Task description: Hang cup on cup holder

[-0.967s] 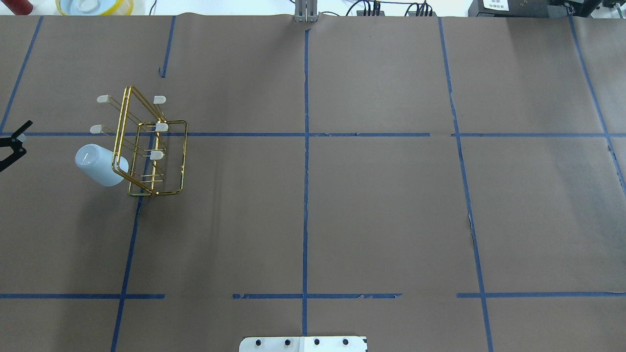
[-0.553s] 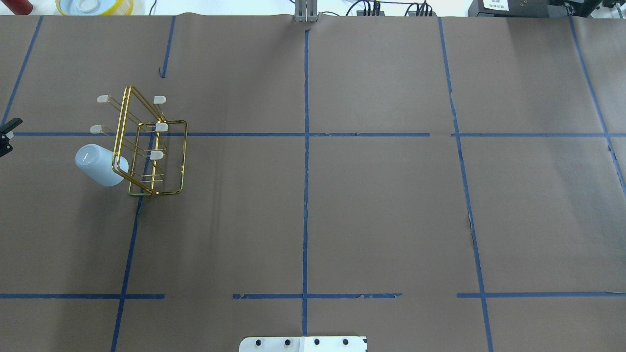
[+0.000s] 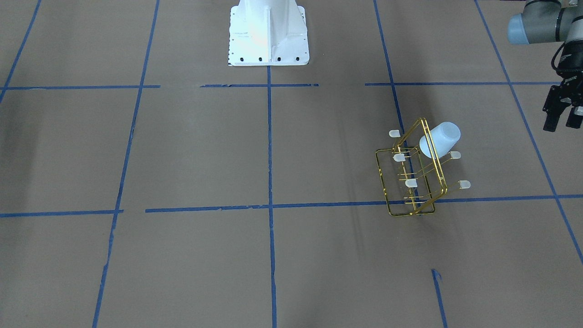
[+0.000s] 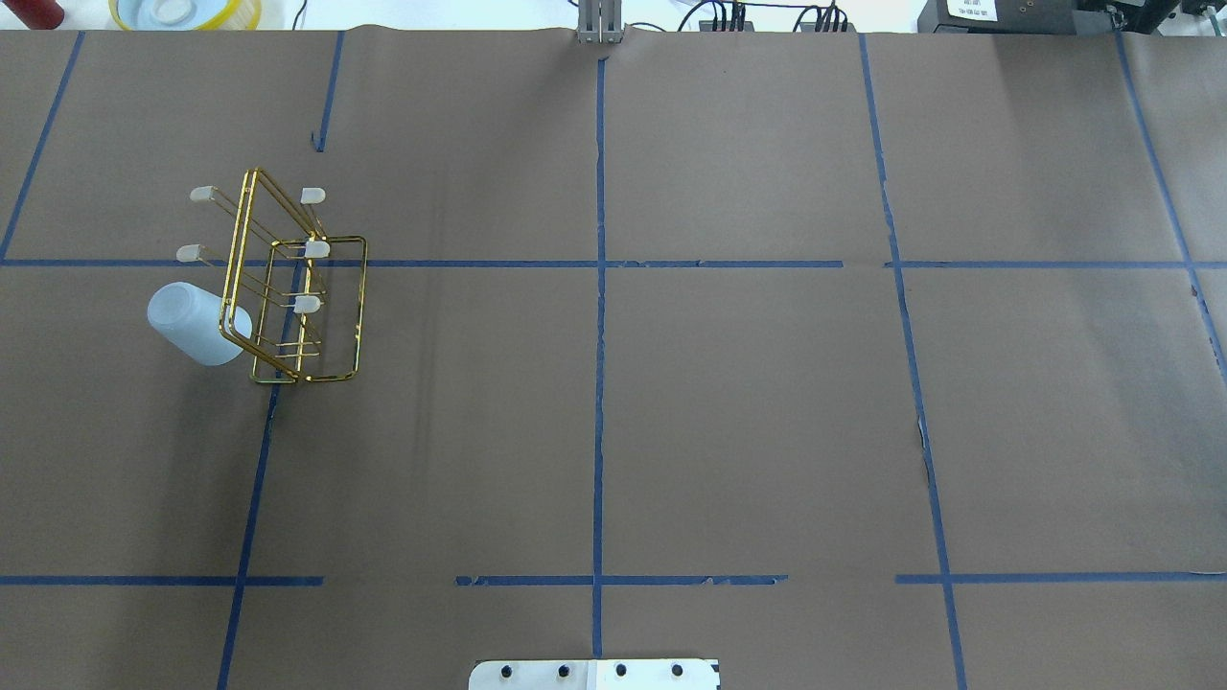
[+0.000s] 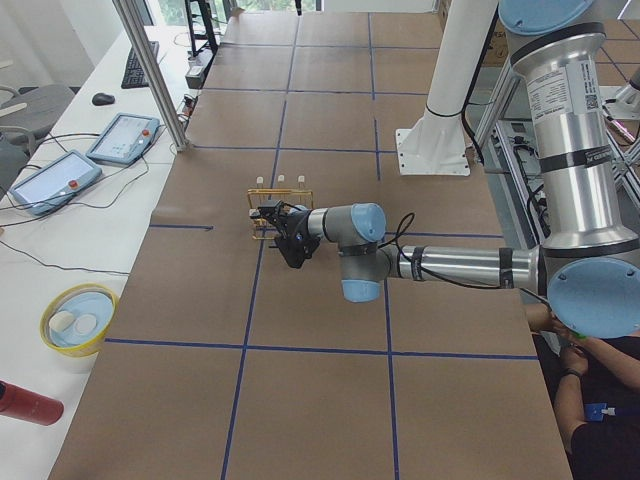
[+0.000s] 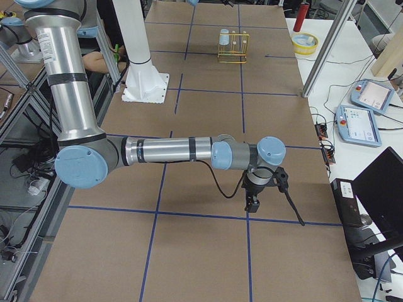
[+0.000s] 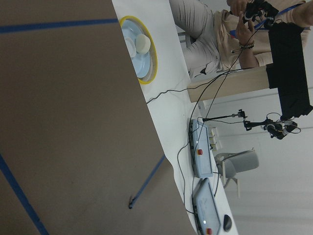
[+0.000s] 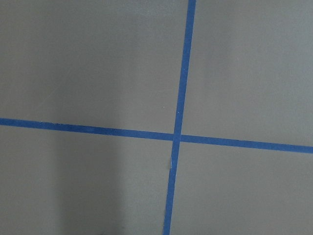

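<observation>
The pale blue-white cup (image 4: 196, 323) sits mouth-first over a prong of the gold wire cup holder (image 4: 335, 287), tilted with its base pointing outward. Both also show in the front-facing view: the cup (image 3: 441, 139) on the holder (image 3: 387, 182). My left gripper (image 3: 559, 125) is open and empty, off to the side of the cup and well clear of it; it is outside the overhead view. My right gripper (image 6: 252, 202) shows only in the exterior right view, far from the holder, low over the table; I cannot tell if it is open or shut.
A yellow-rimmed bowl (image 4: 182, 11) and a red bottle (image 5: 25, 403) stand beyond the table's far left corner. The white robot base (image 3: 268, 32) is at the near middle edge. Tablets (image 5: 120, 135) lie on the side bench. Blue tape lines grid the brown table.
My left gripper has drawn away from the cup and left the overhead view at its left edge. The cup and the holder have not moved.
</observation>
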